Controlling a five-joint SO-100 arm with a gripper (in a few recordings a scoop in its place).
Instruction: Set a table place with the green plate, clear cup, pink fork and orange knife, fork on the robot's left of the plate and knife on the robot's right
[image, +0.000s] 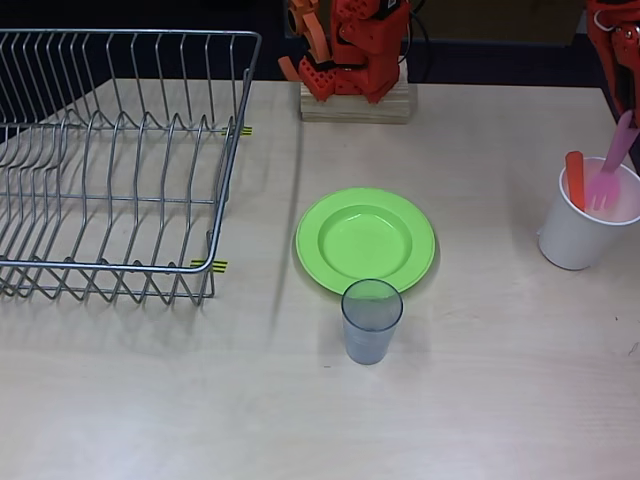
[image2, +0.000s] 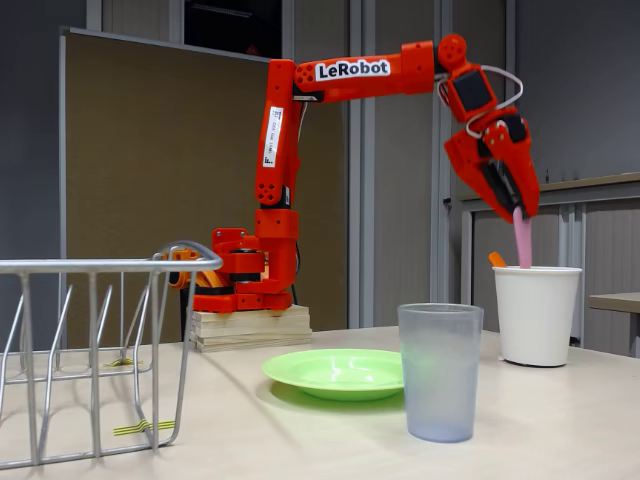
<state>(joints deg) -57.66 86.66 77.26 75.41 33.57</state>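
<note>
Pale wood-grain table (image: 480, 400), grey-panelled room.

a wire dish rack (image: 110, 160) sits left, a white paper cup (image: 580, 235) right.

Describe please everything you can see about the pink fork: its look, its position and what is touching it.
The pink fork looks like smooth pink plastic, one piece, with short tines and a slim handle. It stands nearly upright, tines down, inside the white paper cup at the right of the overhead view, beside the orange knife. In the fixed view the gripper is closed on the top of its handle, the fingers pointing down over the cup. Its lower part is hidden by the cup wall there.
</note>
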